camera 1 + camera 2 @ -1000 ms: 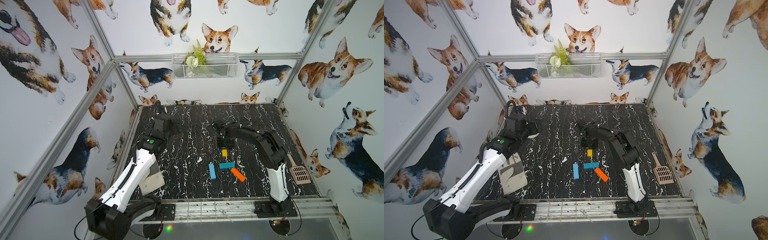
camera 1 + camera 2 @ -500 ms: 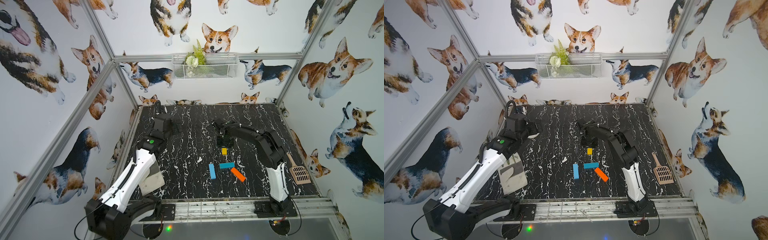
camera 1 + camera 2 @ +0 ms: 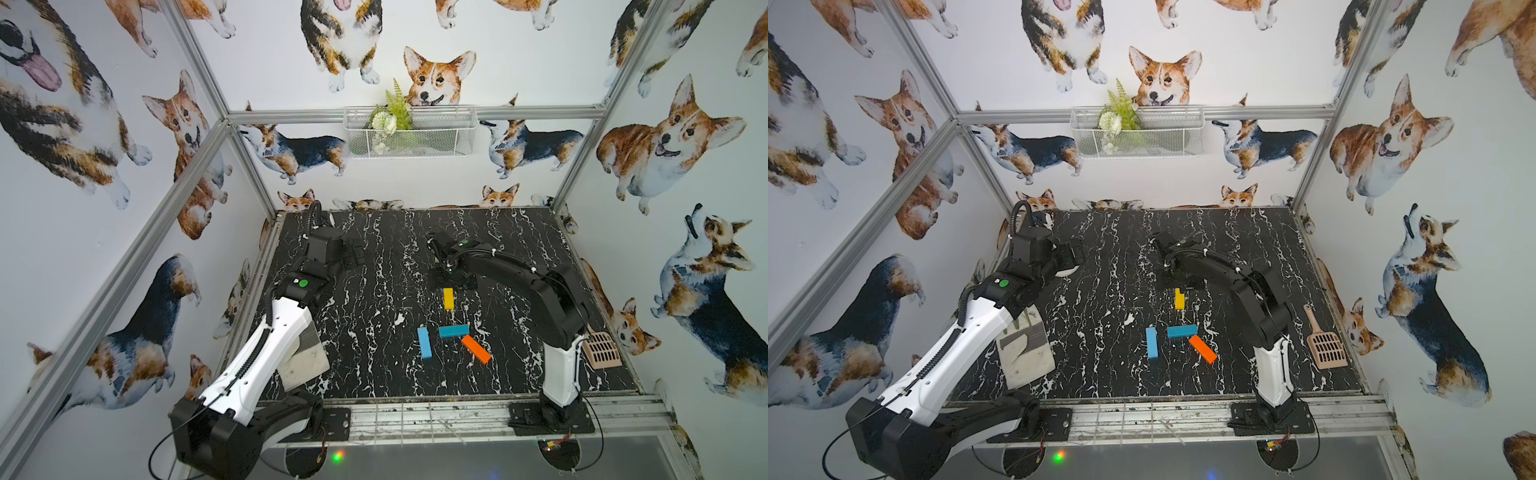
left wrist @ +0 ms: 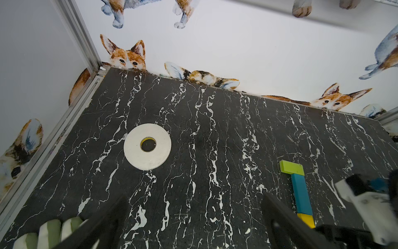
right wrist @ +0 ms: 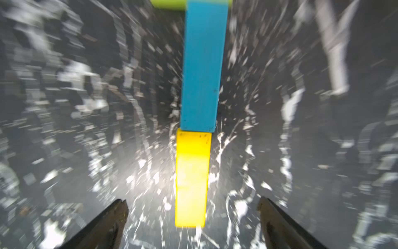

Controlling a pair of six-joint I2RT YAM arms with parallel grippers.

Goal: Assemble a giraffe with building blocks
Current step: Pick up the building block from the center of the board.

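Hanging over the far left of the black marble table [image 3: 374, 374], the left gripper [image 3: 355, 257] is standing with its jaws wide apart, gripping nothing. One white ring [image 4: 147, 146] is lying flat near it, and one pale cloth [image 3: 1025, 345] is lying under the left arm.

Six building blocks [image 3: 1181, 331] are lying flat in all. One light blue bar [image 3: 424, 343] is lying alone, leftmost. Three bars are forming the giraffe [image 4: 301, 194] so far: one lime green bar [image 4: 291, 167] crosswise, one teal bar [image 5: 202, 64] touching it, and one yellow bar [image 3: 448, 298] touching end to end. The right gripper [image 5: 191, 201] is straddling the yellow bar, jaws spread wide and clear of its sides. One loose teal bar [image 3: 453, 331] and one orange bar [image 3: 476, 348] are lying just beside each other. One beige scoop [image 3: 1325, 345] is lying far right.
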